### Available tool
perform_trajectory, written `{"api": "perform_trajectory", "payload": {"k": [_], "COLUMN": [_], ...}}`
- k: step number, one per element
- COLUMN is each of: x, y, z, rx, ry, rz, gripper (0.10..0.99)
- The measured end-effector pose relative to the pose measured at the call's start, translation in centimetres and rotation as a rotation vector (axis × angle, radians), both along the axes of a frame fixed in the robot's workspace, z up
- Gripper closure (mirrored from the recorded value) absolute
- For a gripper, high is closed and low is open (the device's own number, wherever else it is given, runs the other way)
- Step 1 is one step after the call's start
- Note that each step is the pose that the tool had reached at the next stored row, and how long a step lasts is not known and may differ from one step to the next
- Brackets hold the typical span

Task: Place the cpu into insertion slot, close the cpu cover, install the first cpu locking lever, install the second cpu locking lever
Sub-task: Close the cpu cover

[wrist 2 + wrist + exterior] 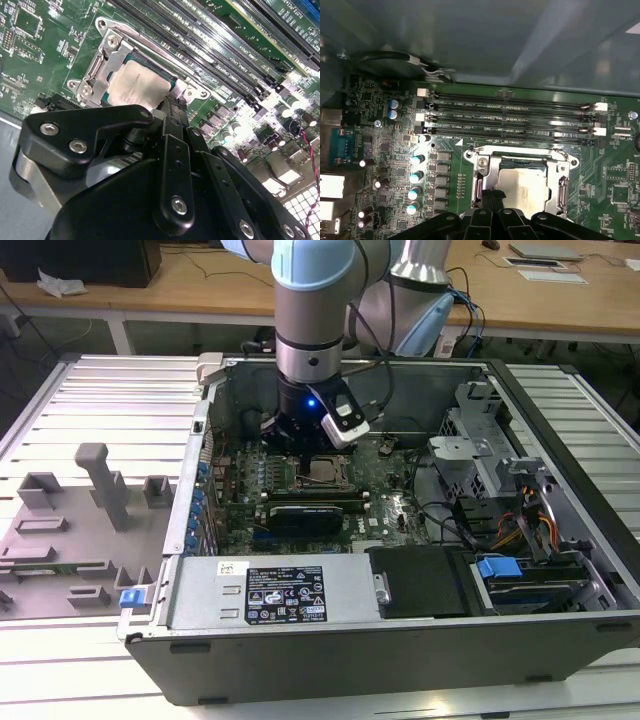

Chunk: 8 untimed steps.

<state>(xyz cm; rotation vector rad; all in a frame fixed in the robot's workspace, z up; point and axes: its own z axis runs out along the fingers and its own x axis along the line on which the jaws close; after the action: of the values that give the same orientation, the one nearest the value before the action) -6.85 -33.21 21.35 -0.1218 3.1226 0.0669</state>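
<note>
The cpu (135, 82) lies flat in the insertion slot (197, 94), its pale metal top showing through the window of the cpu cover (107, 62). The cover lies down flat around the chip. In the first wrist view the cpu (525, 181) sits inside the grey cover frame (482, 171). My gripper (174, 102) is shut, its black tips resting at the socket's edge beside the chip; in the first wrist view the gripper (490, 196) stands at the same edge. In the exterior view the gripper (300, 448) hangs low over the motherboard, just beside the cpu (322, 471).
Long black memory slots (510, 117) run beside the socket, and a row of capacitors (415, 175) stands near it. The open computer case (560, 430) walls in the board, with a power supply (270, 592) in front and a drive cage (480, 445) on the exterior view's right. A grey fixture tray (90, 500) lies outside.
</note>
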Motion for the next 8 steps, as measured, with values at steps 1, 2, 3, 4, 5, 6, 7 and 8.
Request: {"api": "perform_trajectory", "payload": {"k": [1, 2, 3, 4, 5, 6, 7, 8], "x": [-0.02, -0.03, -0.03, -0.02, -0.03, -0.03, -0.04, -0.05], "y": [0.01, 0.01, 0.01, 0.01, 0.01, 0.01, 0.01, 0.0], "z": [-0.02, -0.03, -0.03, -0.03, -0.03, -0.04, -0.11, -0.19], "rx": [0.007, 0.012, 0.014, 0.014, 0.014, 0.014, 0.014, 0.017], "ry": [-0.0009, -0.0019, -0.002, -0.0021, -0.0021, -0.0021, -0.0023, -0.0024], "rz": [0.004, 0.007, 0.008, 0.008, 0.008, 0.009, 0.009, 0.009], "gripper": [0.98, 0.98, 0.98, 0.98, 0.98, 0.98, 0.98, 0.98]}}
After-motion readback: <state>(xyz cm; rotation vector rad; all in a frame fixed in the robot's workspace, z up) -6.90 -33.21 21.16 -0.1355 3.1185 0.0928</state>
